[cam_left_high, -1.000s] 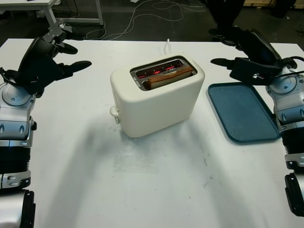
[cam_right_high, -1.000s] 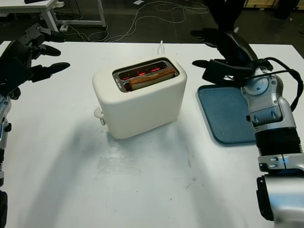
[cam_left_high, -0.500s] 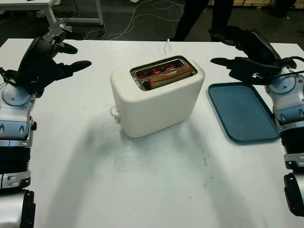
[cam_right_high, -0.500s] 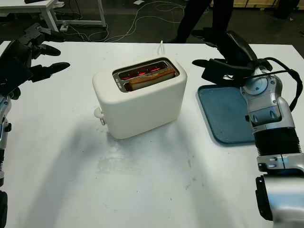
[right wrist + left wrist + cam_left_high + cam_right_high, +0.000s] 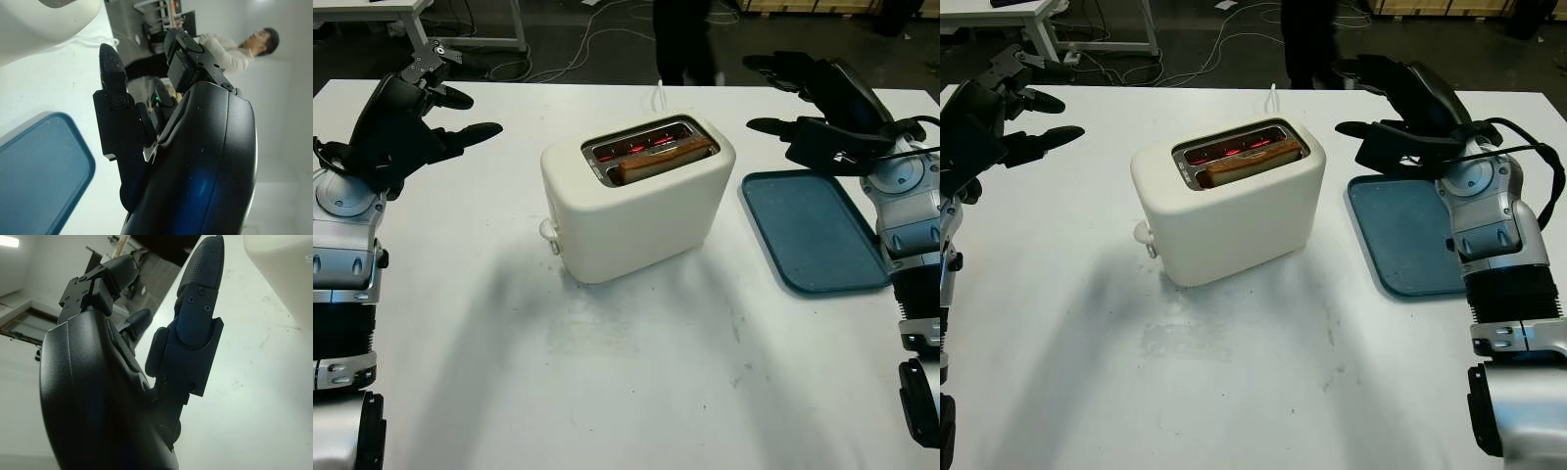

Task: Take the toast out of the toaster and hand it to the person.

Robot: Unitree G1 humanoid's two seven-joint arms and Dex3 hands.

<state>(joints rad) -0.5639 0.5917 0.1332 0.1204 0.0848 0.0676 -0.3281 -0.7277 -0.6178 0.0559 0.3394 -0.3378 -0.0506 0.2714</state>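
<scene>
A cream toaster (image 5: 636, 201) stands in the middle of the white table, its slots glowing red. A brown slice of toast (image 5: 664, 160) sits low in the near slot. My left hand (image 5: 435, 103) hovers open above the table's far left, well away from the toaster. Over the far end of the blue tray (image 5: 813, 230), to the right of the toaster, my right hand (image 5: 793, 98) is raised and open. A person's dark legs (image 5: 683, 39) stand beyond the table's far edge, behind the toaster. The person (image 5: 220, 49) in a light top also shows in the right wrist view.
The toaster's white cord (image 5: 659, 93) runs off the far edge of the table (image 5: 636, 392). A knob (image 5: 548, 231) sticks out of the toaster's left end. Cables lie on the dark floor behind, beside another table's legs (image 5: 431, 20) at the far left.
The person's legs have moved left along the far edge, from behind my right hand to behind the toaster. Both hands and the toast have stayed put.
</scene>
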